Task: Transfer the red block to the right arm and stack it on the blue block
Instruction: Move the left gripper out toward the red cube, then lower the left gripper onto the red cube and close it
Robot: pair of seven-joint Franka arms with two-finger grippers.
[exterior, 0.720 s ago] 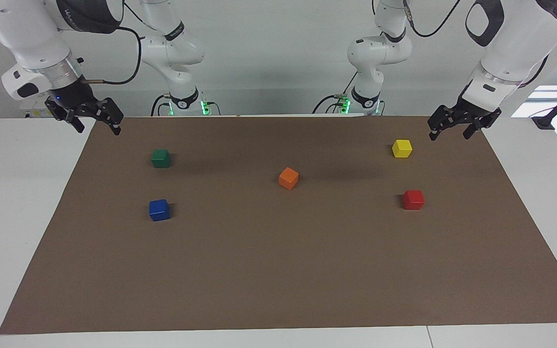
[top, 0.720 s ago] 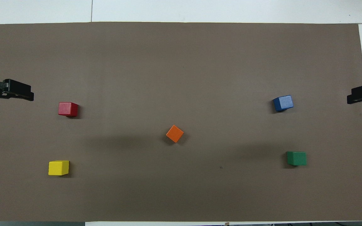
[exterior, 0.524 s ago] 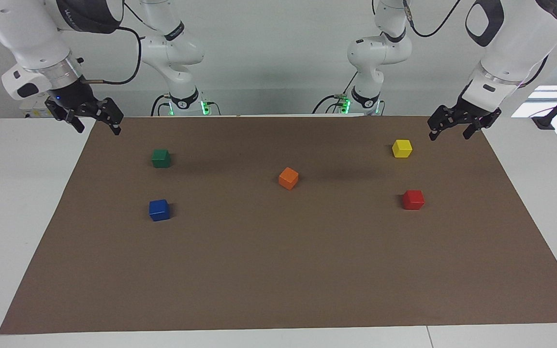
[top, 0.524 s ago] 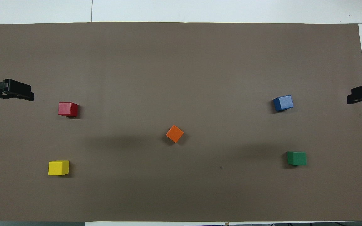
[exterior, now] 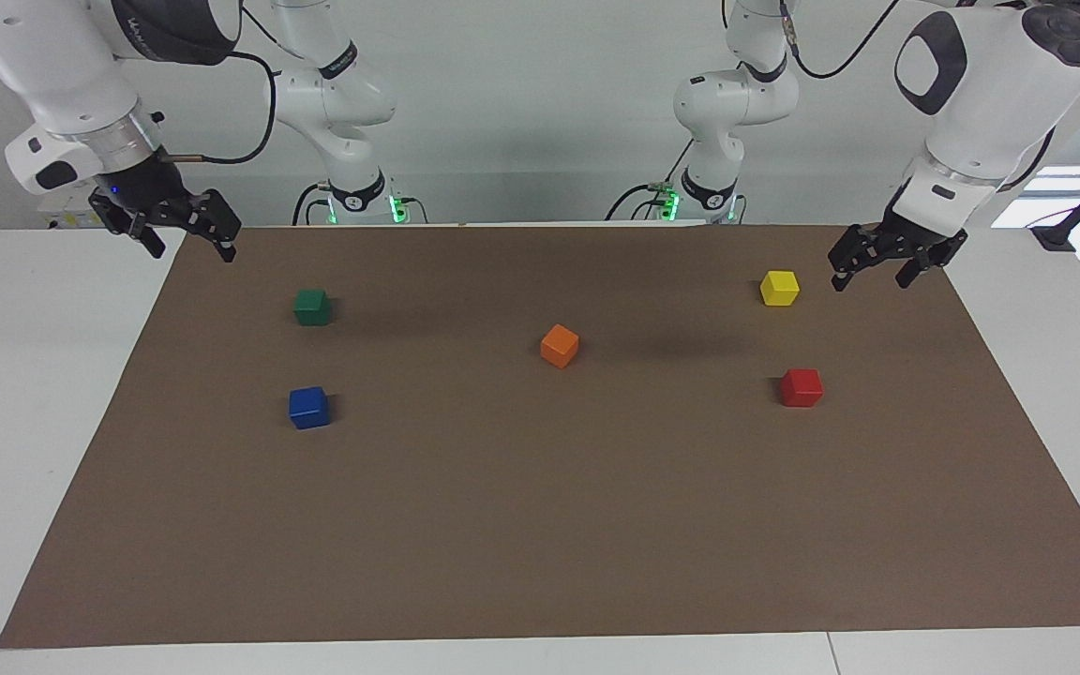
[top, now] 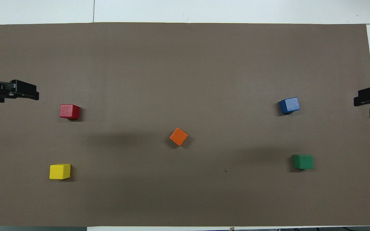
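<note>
The brown mat (exterior: 540,525) carries everything — my left gripper (exterior: 871,265) hangs over its edge at my left arm's end, fingers spread and empty, and my right gripper (exterior: 186,239) waits the same way over the edge at my right arm's end. The red block (exterior: 801,387) — a small bright cube, flat and square — sits near the mat's left-arm edge, and the deep blue block (exterior: 308,407) near the right-arm edge, well apart.

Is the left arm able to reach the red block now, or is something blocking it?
Probably yes. The left gripper hangs open over the mat's edge at its own end of the table, and the red block lies alone on the mat. The yellow block stands apart, nearer to the robots, off that path.
</note>
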